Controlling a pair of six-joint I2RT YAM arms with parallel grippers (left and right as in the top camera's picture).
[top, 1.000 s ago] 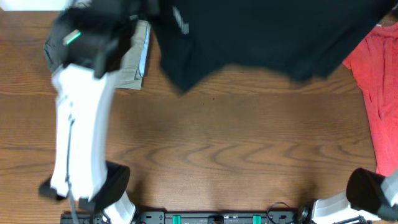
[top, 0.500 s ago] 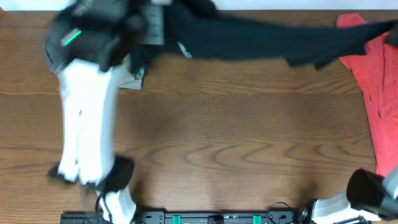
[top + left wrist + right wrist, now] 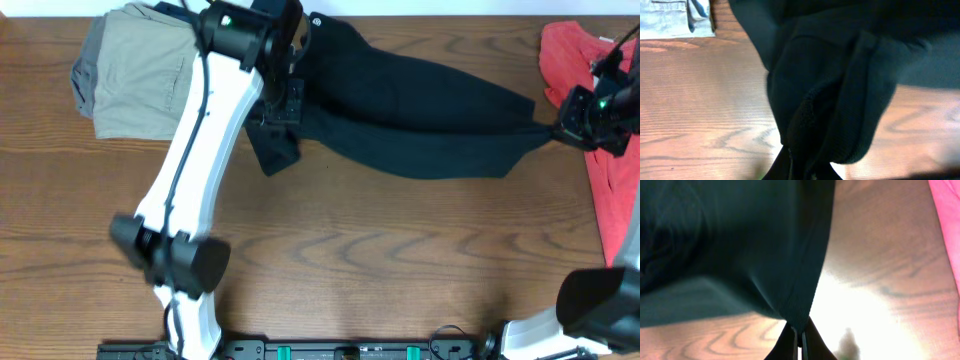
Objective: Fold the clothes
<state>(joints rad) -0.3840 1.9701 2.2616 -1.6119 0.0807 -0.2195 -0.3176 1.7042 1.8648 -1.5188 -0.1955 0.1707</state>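
The clothes lie across the far part of the surface, running left to right between the left tool and the right tool. A folded garment lies at the far left corner, just beside them. A top lies along the right edge.

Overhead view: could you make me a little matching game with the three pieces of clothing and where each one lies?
Things:
1. black T-shirt
2. khaki garment
3. coral-red top

Places:
A. along the right side
B. far left corner, folded
C. stretched across the far middle, one end pinched by the left claw, the other by the right claw

Pairs: 1-C, 2-B, 3-A
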